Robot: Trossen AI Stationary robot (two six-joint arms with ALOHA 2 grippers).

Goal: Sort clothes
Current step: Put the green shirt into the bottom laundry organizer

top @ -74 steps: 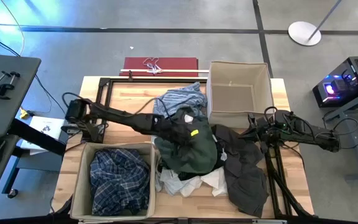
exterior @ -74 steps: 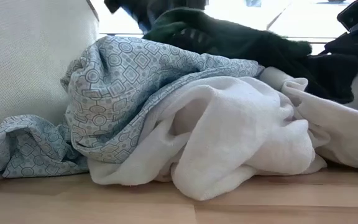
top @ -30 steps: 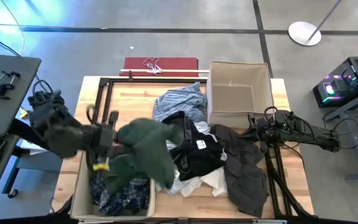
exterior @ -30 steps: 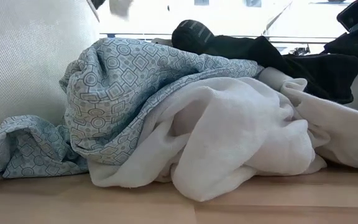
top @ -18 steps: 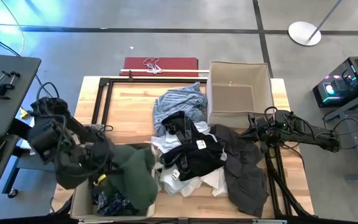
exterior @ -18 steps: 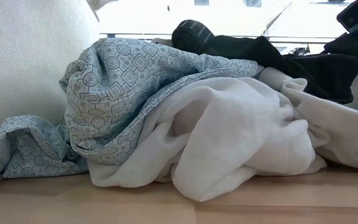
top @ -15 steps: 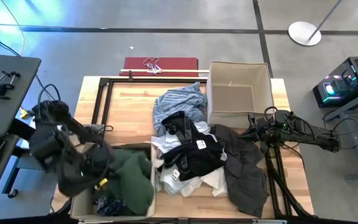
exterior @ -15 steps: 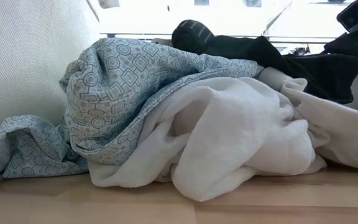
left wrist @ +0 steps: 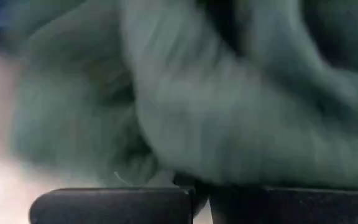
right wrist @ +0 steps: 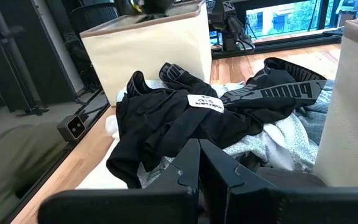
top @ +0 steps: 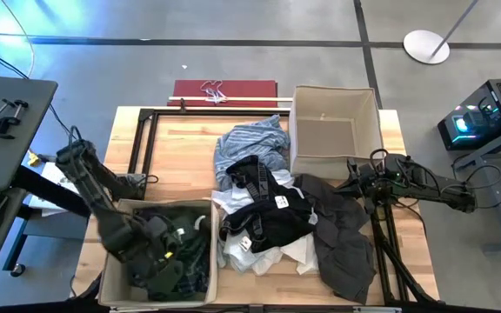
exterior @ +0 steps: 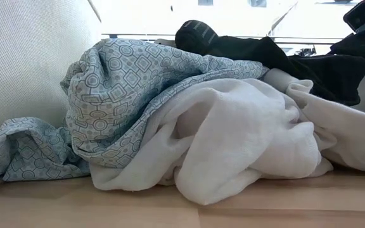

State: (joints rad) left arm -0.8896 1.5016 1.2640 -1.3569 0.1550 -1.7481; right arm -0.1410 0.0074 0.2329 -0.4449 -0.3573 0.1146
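The dark green top [top: 177,256] lies bunched in the near-left beige box [top: 146,203], covering most of the plaid shirt. My left gripper [top: 163,255] reaches down into this box, and the green top [left wrist: 216,106] fills its wrist view. The fingers [left wrist: 110,205] stand together at the cloth. My right gripper [right wrist: 197,155] is shut and empty at the table's right side [top: 355,184], beside the charcoal grey piece [top: 342,239]. A black piece [top: 263,209], the light blue shirt [top: 250,143] and white pieces [top: 259,256] lie piled mid-table. My left gripper is shut on the dark green top, with a bunch of the cloth [left wrist: 185,171] right at the closed fingers. It comes from above, pointing down into the box. The top rests in the box and lies slack. Which part or how many layers, I cannot tell.
A second beige box [top: 336,130] stands open at the far right. A dark metal frame [top: 146,130] and a red flat case [top: 224,89] lie at the far left. In the low view the blue patterned cloth [exterior: 138,88] and white cloth [exterior: 233,139] heap beside a box wall.
My left gripper has gone toward the table's near edge and down into the near-left box with the dark green top. The top, which lay on the mid-table pile, now lies bunched inside, over the plaid shirt.
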